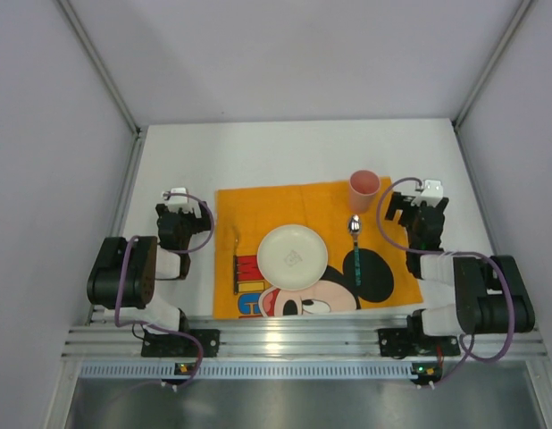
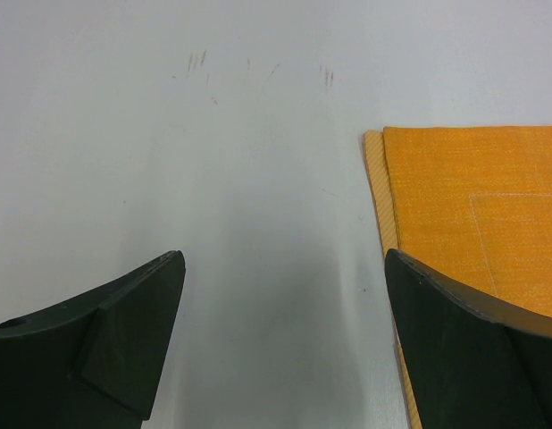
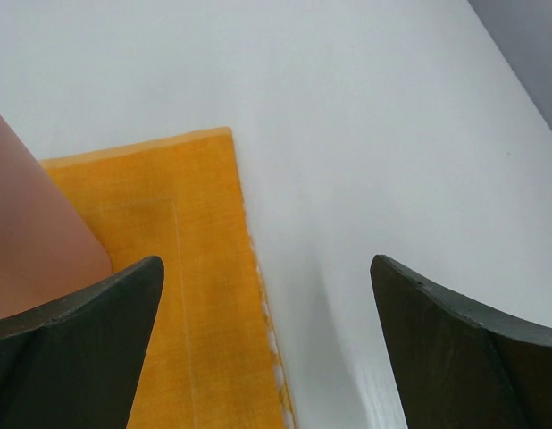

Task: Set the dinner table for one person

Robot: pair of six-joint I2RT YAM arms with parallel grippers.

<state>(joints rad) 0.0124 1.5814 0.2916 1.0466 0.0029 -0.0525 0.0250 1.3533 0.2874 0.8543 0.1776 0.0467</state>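
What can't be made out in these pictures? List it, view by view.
Top view: the utensil left of the plate is too small to tell fork from knife.
Right wrist view: the pink cup is cut off by the left edge; its rim is unseen.
Left wrist view: only a corner of the orange mat shows; the rest runs off the right edge.

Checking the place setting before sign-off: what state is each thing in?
Mat, spread flat on table.
Plate, empty, on mat.
Cup, upright, mat's far right corner.
Spoon, lying right of plate.
Dark-handled utensil, lying left of plate.
Left claw, open, empty.
Right claw, open, empty.
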